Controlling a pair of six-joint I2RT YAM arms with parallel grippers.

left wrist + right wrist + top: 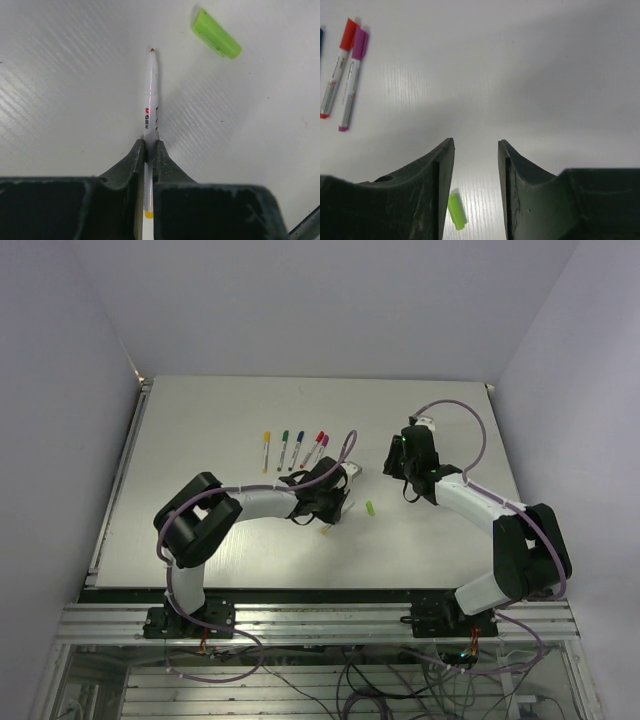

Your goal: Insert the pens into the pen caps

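Left gripper [148,150] clamped on thin white marker barrel [151,95], orange-brown tip bare. Stubby light-green plastic cap [216,32] lies loose near that tip, toward near edge of white table [200,420]. Right gripper [476,145]: jaws parted, empty. Toward far edge, row of five capped pens [296,450], apparently done. One capping left.

Glossy white plastic pen [151,92], smooth faintly shiny table [60,100]
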